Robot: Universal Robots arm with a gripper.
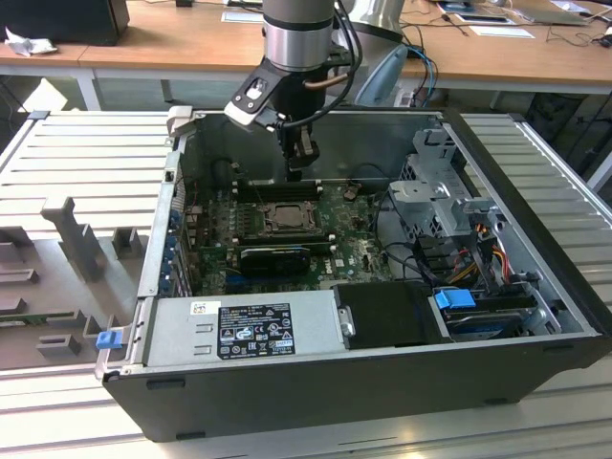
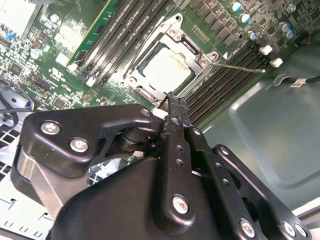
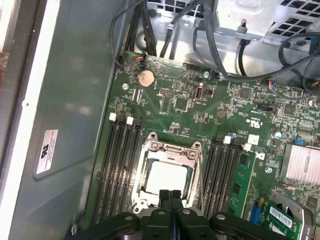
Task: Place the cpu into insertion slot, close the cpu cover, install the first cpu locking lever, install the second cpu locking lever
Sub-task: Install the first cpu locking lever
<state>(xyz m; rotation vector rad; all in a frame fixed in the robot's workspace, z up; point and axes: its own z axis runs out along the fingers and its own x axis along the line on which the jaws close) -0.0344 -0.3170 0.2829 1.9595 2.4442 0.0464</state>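
Poised inside open computer case (image 1: 382, 392) with gripper (image 3: 170, 193) pinched together and empty, just above chip (image 3: 169, 176) seated under cover (image 3: 172, 149).

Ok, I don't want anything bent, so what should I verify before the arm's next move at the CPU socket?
1. cpu lying flat and square in its frame: ok.
2. cpu cover down around the chip: ok.
3. Locking lever latched: not ok; it juts out over the memory slots.
4. Other lever latched: cannot tell.
5. Gripper empty, fingers together: ok.
6. Gripper tip near the cover's edge: ok in both wrist views.
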